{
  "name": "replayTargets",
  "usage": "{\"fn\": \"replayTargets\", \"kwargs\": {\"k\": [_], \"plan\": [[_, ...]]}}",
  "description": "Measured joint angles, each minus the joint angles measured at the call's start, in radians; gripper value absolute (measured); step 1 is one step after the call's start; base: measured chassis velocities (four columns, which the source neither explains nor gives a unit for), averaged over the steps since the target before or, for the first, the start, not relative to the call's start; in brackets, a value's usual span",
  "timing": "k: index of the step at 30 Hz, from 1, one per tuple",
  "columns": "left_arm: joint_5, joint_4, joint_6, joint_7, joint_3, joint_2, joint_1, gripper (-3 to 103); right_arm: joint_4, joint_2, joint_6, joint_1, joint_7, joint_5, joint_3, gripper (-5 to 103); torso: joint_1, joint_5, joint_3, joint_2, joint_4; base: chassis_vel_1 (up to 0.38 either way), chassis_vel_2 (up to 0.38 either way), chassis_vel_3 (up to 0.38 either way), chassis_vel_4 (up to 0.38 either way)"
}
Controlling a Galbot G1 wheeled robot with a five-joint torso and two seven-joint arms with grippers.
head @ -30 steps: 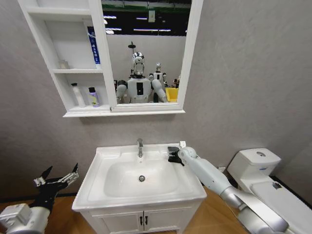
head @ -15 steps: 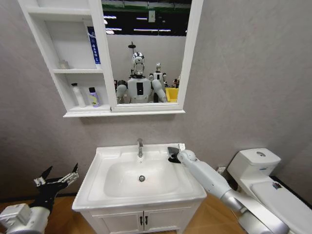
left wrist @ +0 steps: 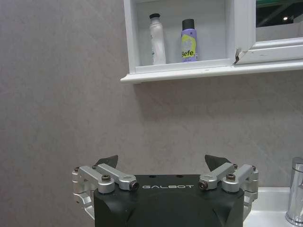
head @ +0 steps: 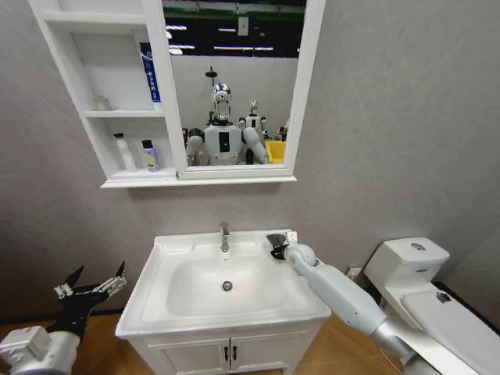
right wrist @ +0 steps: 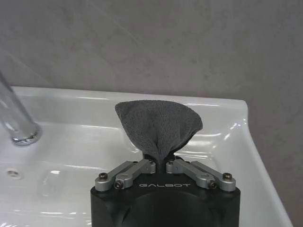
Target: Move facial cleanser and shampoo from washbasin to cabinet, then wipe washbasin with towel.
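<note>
The white washbasin (head: 156, 301) sits below the wall cabinet (head: 100, 160). On the cabinet's lowest shelf stand a white tube, the facial cleanser (head: 125, 153) (left wrist: 156, 39), and a purple shampoo bottle (head: 150, 155) (left wrist: 189, 41). My right gripper (head: 279, 248) (right wrist: 161, 164) is shut on the dark grey towel (right wrist: 158, 126) (head: 276, 241), holding it over the basin's back right ledge beside the chrome tap (head: 224, 235) (right wrist: 14, 124). My left gripper (head: 92, 285) (left wrist: 163, 163) hangs open and empty, low and left of the basin.
A white toilet (head: 414, 285) stands to the right. A white-framed mirror (head: 234, 86) adjoins the shelves. The floor vanity's doors with black handles (head: 229, 353) sit under the basin. A blue tube (head: 148, 72) stands on a higher shelf.
My right gripper has closed on the towel at the basin's rear right ledge. The left arm has stayed still.
</note>
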Motion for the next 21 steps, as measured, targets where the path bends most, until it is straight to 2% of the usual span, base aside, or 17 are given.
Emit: {"fn": "replayTargets", "kwargs": {"k": [2, 3, 4, 6, 8, 10, 13, 21], "plan": [[0.0, 0.0, 0.0, 0.0, 0.0, 0.0, 0.0, 100, 0.038, 0.001, 0.0, -0.01, 0.017, 0.01, -0.005, 4, 0.0, -0.0001, 0.0, 0.0, 0.0, 0.0, 0.0, 0.0, 0.0], [0.0, 0.0, 0.0, 0.0, 0.0, 0.0, 0.0, 100, 0.085, 0.011, -0.002, -0.024, 0.065, 0.041, -0.02, 4, 0.0, -0.0002, 0.0, 0.0, 0.0, 0.0, 0.0, 0.0, 0.0], [0.0, 0.0, 0.0, 0.0, 0.0, 0.0, 0.0, 100, 0.085, 0.011, -0.002, -0.024, 0.065, 0.041, -0.02, 4, 0.0, -0.0002, 0.0, 0.0, 0.0, 0.0, 0.0, 0.0, 0.0], [0.0, 0.0, 0.0, 0.0, 0.0, 0.0, 0.0, 100, 0.1, 0.046, 0.005, -0.044, 0.151, 0.096, -0.048, 4, 0.0, 0.0001, 0.0, 0.0, 0.0001, 0.0, 0.0, 0.0, 0.0], [0.0, 0.0, 0.0, 0.0, 0.0, 0.0, 0.0, 100, 0.099, 0.06, 0.007, -0.049, 0.174, 0.111, -0.055, 4, 0.0, 0.0, 0.0, 0.0, 0.0002, 0.0, 0.0, 0.0, 0.0], [0.0, 0.0, 0.0, 0.0, 0.0, 0.0, 0.0, 100, 0.094, 0.086, 0.004, -0.062, 0.233, 0.162, -0.065, 4, 0.0, 0.0, 0.0, 0.0, 0.0001, 0.0, 0.0, 0.0, 0.0], [0.0, 0.0, 0.0, 0.0, 0.0, 0.0, 0.0, 100, 0.071, 0.112, -0.005, -0.07, 0.269, 0.212, -0.064, 4, 0.0, 0.0, 0.0, 0.0, 0.0002, 0.0, 0.0, 0.0, 0.0], [0.0, 0.0, 0.0, 0.0, 0.0, 0.0, 0.0, 100, -0.045, 0.136, -0.02, -0.084, 0.286, 0.214, -0.029, 4, 0.0, 0.0, 0.0, 0.0, -0.0001, 0.0, 0.0, 0.0, 0.0]]}}
